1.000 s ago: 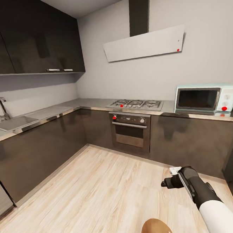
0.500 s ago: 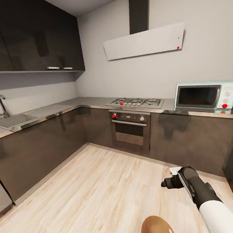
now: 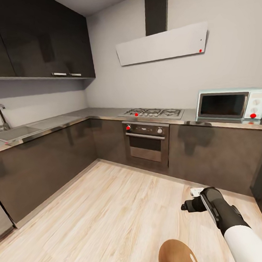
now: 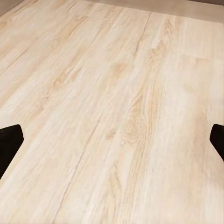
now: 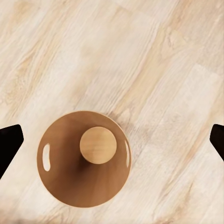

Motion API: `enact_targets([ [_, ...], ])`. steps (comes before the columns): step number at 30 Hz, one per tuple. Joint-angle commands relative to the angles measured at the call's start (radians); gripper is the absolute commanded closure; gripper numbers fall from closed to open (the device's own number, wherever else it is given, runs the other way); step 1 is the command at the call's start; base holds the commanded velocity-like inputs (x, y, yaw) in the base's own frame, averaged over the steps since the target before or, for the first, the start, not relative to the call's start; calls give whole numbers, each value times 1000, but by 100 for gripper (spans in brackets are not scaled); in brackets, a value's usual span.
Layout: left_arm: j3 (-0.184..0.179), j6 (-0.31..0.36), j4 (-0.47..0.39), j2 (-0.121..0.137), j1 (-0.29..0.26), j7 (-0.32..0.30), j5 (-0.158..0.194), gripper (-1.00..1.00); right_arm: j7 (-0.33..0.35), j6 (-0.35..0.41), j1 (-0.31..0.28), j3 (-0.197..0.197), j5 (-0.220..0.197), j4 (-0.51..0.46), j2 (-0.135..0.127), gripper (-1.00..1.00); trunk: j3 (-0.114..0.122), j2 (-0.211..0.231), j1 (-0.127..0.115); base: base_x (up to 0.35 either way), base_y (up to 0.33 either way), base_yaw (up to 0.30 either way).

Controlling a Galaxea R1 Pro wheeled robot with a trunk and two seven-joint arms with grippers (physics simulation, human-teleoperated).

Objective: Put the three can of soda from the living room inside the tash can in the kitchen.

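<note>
The pale wood floor (image 3: 114, 212) lies open and wide in the middle of the kitchen. Dark cabinets (image 3: 42, 162) close it on the left side, and the oven (image 3: 147, 145) and more cabinets close it at the back. On the worktop (image 3: 210, 124) the microwave (image 3: 232, 105) takes the right end. The trash can (image 5: 84, 158) stands on the floor below the right gripper (image 5: 112, 140), with its mouth open upward. Around the left gripper (image 4: 112, 140) there is bare floor.
</note>
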Motion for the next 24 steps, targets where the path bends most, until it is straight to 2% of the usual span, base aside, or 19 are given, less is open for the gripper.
enact_targets([
  [1, 0, 0, 0, 0, 0, 0, 0, -100, 0, 0, 0, 0, 0, 0, 0, -100, -3, -7, 4, 0, 0, 0],
  [24, 0, 1, -2, 0, 0, 0, 3, -100, -1, 0, 1, -1, -1, 3, -1, -100, -75, -168, 92, 0, 0, 0],
])
